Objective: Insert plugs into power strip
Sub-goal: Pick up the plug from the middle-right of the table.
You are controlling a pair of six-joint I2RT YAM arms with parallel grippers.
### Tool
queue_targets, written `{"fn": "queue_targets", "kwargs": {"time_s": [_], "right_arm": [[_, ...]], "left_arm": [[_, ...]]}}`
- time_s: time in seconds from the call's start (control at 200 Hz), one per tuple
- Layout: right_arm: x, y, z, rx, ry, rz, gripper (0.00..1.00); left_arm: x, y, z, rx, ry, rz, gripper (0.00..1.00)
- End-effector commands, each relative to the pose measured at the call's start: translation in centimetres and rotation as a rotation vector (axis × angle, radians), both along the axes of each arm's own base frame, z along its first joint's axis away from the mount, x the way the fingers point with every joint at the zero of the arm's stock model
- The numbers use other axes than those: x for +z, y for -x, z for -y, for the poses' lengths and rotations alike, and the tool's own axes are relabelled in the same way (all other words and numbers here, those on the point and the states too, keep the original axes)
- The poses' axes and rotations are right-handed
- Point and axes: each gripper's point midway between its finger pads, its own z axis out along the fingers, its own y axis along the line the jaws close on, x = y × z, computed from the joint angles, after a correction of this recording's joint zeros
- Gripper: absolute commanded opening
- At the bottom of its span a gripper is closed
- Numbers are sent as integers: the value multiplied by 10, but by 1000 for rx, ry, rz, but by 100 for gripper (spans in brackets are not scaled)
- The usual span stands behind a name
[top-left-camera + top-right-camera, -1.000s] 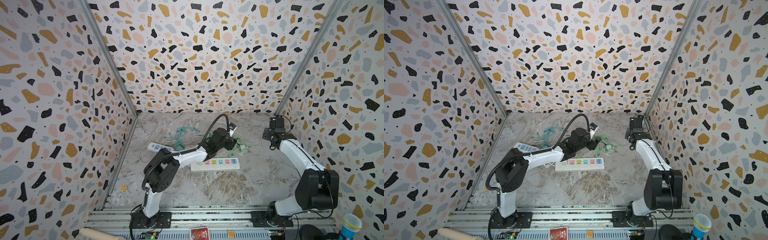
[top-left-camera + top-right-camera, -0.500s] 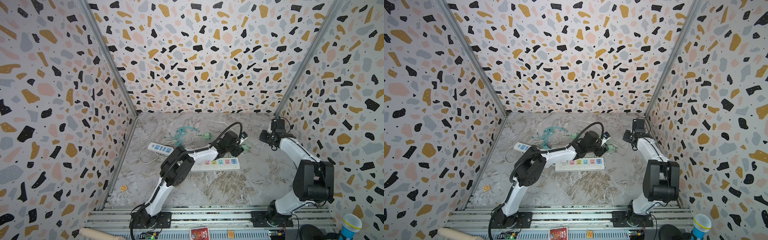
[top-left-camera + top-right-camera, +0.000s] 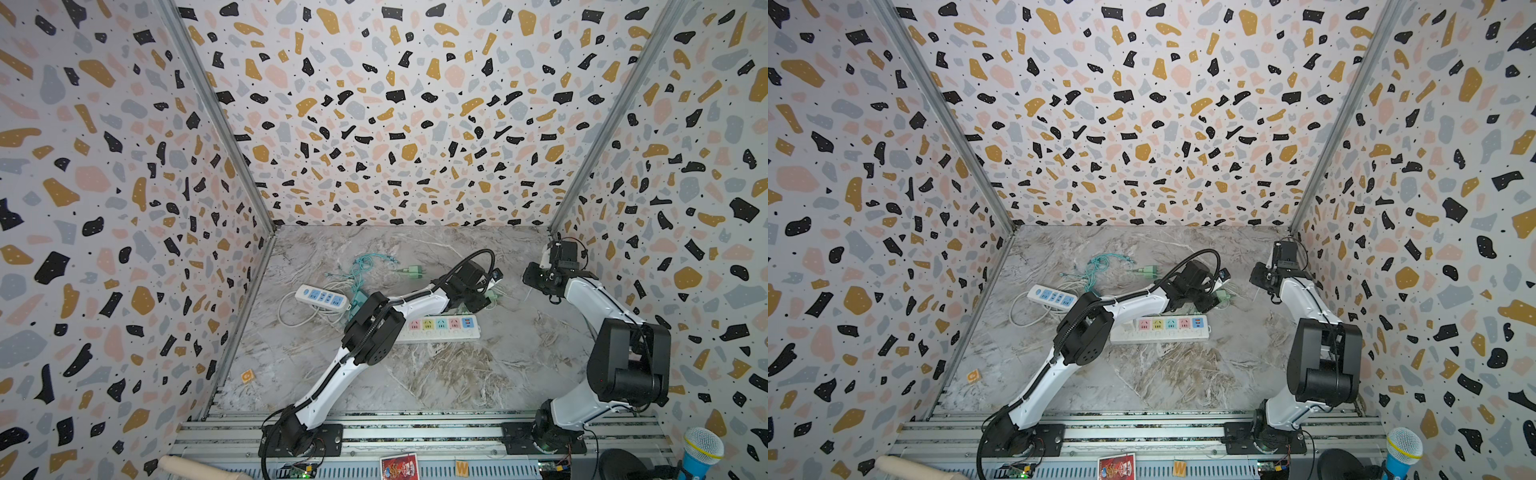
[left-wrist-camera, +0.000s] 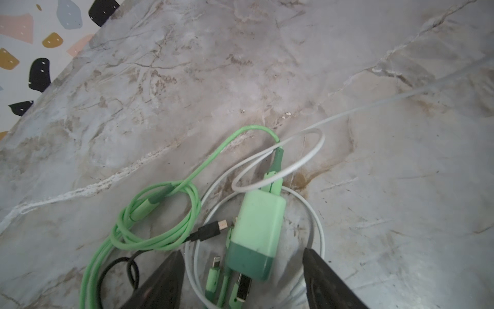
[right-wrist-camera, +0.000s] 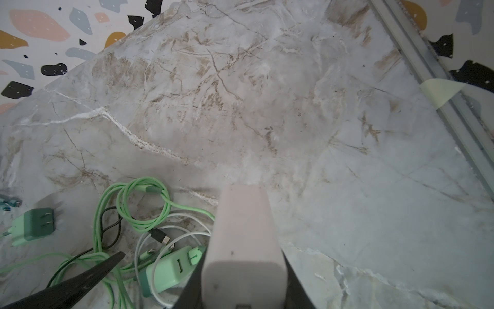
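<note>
Sockets [image 3: 440,323] on the power strip [image 3: 436,335] sit empty nearest the arm bases. Beyond it, the left gripper [image 4: 243,252] hovers with fingers spread either side of a mint green plug [image 4: 258,224] lying among tangled cables [image 4: 149,214], likely lining up a grasp. Farther right, the right gripper [image 5: 242,256] clamps a white plug [image 5: 242,222] clear of the table, apparently ready for insertion.

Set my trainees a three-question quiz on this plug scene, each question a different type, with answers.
1. True or false: the left end effector stands open by the mint green plug.
2. The right end effector holds: A) white plug B) screwdriver C) nothing.
3. Fill in: the visible sockets of the pastel power strip hold ____ plugs.
Key: 1 true; 2 A; 3 no.
</note>
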Motion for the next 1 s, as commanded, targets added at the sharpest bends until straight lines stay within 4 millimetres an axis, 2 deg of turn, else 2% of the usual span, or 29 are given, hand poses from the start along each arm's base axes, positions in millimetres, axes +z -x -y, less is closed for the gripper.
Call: {"fn": "queue_targets", "kwargs": {"time_s": [0.0, 0.105, 0.245, 0.451, 0.511, 0.586, 0.661, 0.751, 0.841, 0.996], "right_arm": [[13, -2, 0, 6, -16, 48, 28], [13, -1, 1, 4, -24, 50, 28], [13, 0, 3, 2, -26, 54, 28], [8, 2, 7, -7, -26, 47, 28], [6, 2, 8, -11, -23, 44, 28], [0, 1, 9, -15, -25, 31, 27], [-5, -2, 8, -18, -26, 29, 27], [-8, -9, 3, -13, -19, 25, 27], [-8, -15, -5, 2, -10, 23, 27], [-7, -20, -6, -3, -6, 22, 27]], "left_arm": [[5, 0, 8, -31, 3, 26, 70], [-2, -3, 12, -35, -9, 21, 69], [-7, -5, 17, -41, -17, 19, 61], [-13, -1, 19, -62, -22, -16, 29], [-7, 1, 18, -71, -22, -16, 21], [13, 6, 19, -94, -3, -20, 15], [48, 18, 21, -138, 46, -22, 11], [92, 37, 21, -200, 137, -36, 10], [125, 55, 19, -257, 213, -55, 10], [148, 66, 7, -287, 255, -85, 7]]}}
